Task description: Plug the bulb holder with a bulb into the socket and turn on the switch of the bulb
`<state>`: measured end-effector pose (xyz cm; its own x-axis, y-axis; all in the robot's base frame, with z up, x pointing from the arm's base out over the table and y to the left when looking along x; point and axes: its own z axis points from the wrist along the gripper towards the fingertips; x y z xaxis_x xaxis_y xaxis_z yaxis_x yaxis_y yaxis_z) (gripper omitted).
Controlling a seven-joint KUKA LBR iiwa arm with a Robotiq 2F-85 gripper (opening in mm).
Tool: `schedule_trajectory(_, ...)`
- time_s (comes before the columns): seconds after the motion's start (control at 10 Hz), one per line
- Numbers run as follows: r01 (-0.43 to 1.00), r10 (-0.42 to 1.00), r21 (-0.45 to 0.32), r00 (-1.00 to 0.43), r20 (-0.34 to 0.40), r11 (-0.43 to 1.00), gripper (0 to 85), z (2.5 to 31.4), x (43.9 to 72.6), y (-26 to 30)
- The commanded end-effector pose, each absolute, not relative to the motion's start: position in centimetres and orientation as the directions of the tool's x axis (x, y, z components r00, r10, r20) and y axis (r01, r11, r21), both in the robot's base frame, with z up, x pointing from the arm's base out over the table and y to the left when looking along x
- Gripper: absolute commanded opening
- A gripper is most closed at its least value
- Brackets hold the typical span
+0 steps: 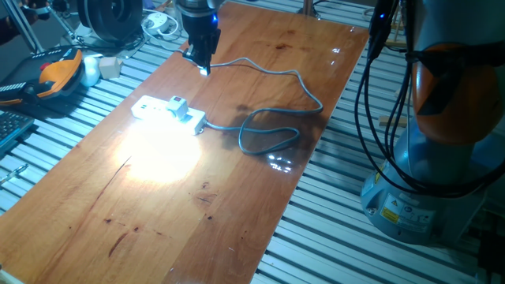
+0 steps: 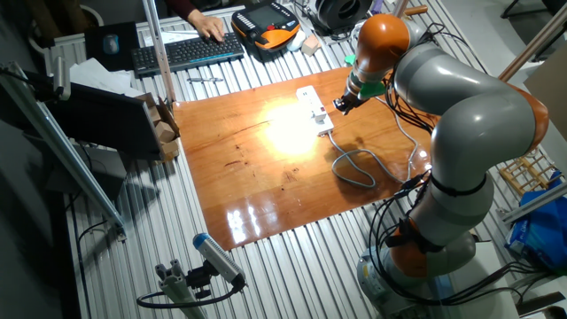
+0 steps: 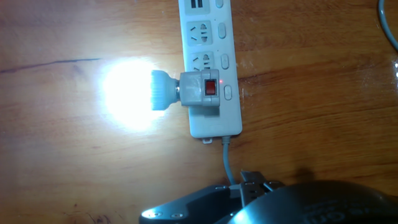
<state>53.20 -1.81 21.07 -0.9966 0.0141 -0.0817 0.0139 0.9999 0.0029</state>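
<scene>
The power strip (image 3: pixel 210 68) lay flat on the wooden tabletop (image 1: pixel 237 213), and the bulb holder (image 3: pixel 202 90) sat plugged into the outlet nearest the end where the grey cable (image 3: pixel 229 158) came out. A small red switch (image 3: pixel 211 88) showed on the face of the holder. The bulb (image 3: pixel 163 90) stuck out sideways from it, over the wood and clear of the strip, and it was lit: a hard white glare (image 3: pixel 127 93) washed over the tabletop beside it, bright enough that the bulb's own shape was hard to make out in the fixed views.

The cable ran away from the strip across the wood and curled into a loose loop (image 1: pixel 268 134) further along the tabletop.

The gripper (image 1: pixel 202 61) hung above the tabletop, just off the cable end of the strip and apart from it, touching neither strip nor holder. It carried nothing that I could see. I could not tell how far apart the fingers stood; from the fixed views they merged into one dark shape, and the hand view caught only a blurred dark part of the hand at its lower edge.

Beyond the far edge of the tabletop a person's hand (image 2: pixel 210 26) rested on a black keyboard (image 2: pixel 186 53), near an orange and black handheld controller (image 2: pixel 266 22).
</scene>
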Motion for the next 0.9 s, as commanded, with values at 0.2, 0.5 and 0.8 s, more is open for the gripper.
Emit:
schedule_trajectory(0.2, 0.019, 0.02, 0.005, -0.997, -0.08, 1.0, 0.0, 21.08, 53.21, -1.8)
schedule_trajectory(0.5, 0.021, 0.021, 0.002, -0.996, -0.085, 1.0, 0.0, 21.16, 53.26, -1.81)
schedule_trajectory(0.8, 0.018, 0.018, 0.005, -0.996, -0.085, 1.0, 0.0, 21.2, 53.34, -1.87)
